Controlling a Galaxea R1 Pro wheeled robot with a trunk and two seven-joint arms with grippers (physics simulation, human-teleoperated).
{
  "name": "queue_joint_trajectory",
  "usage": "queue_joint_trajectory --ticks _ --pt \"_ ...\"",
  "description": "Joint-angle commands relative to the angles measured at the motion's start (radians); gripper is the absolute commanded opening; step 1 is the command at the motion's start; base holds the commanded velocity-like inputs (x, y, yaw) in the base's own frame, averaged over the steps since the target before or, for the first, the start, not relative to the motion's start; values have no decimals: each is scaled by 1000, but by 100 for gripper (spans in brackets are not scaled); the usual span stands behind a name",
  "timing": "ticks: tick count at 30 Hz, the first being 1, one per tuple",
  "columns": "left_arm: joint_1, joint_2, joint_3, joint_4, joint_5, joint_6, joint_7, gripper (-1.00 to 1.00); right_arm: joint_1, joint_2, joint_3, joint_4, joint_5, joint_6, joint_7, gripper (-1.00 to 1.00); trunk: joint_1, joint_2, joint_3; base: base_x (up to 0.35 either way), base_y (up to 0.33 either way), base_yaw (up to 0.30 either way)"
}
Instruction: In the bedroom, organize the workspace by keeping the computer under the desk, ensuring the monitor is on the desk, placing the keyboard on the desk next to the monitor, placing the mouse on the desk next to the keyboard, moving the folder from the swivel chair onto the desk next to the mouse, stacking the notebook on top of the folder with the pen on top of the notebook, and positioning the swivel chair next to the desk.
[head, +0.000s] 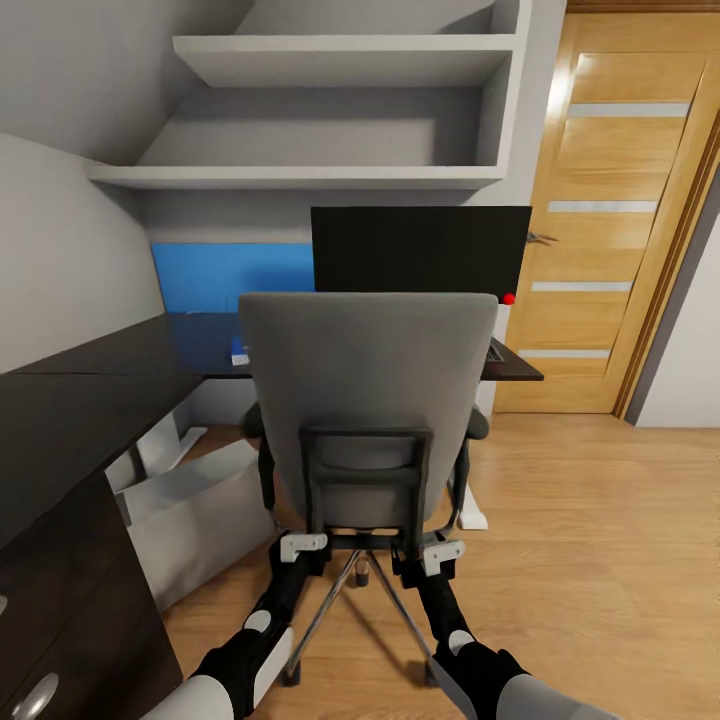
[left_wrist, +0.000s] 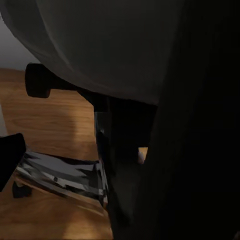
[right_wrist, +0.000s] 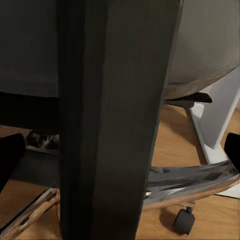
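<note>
Chair (head: 368, 400) sits right in front of the robot, back facing the camera, pulled up close to the bench (head: 90, 400). Left claw (head: 302, 546) and right claw (head: 440, 551) are both up against the dark frame at the bottom of the backrest, one on each side. Right wrist cam has a dark upright bar between the fingertips (right_wrist: 11, 159), so the claw looks wide around it; can't tell if it's actually gripping. Left claw, can't tell either. Monitor (head: 420, 250) stands on the bench behind the chair. Grey computer (head: 195, 520) is on the floor under the bench, left of the chair. Chrome base (right_wrist: 195, 180) and a caster (right_wrist: 183, 220) show underneath.
</note>
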Motion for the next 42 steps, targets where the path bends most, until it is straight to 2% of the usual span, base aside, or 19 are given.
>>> queue_joint_trajectory --ticks 1,9,32,42 --pt "-1 0 -1 0 3 -3 -9 100 -1 0 9 1 -7 -3 -5 100 0 0 -1 -3 -1 0" --pt "-1 0 -2 5 2 4 -42 100 -1 0 9 1 -7 -3 -4 100 0 0 -1 0 0 0" --pt "-1 0 0 16 3 8 -36 100 -1 0 9 2 -7 -3 -4 100 0 0 -1 -60 -22 0" --pt "-1 0 0 16 3 8 -36 100 0 0 9 11 -7 -3 -4 100 0 0 -1 -240 0 0"
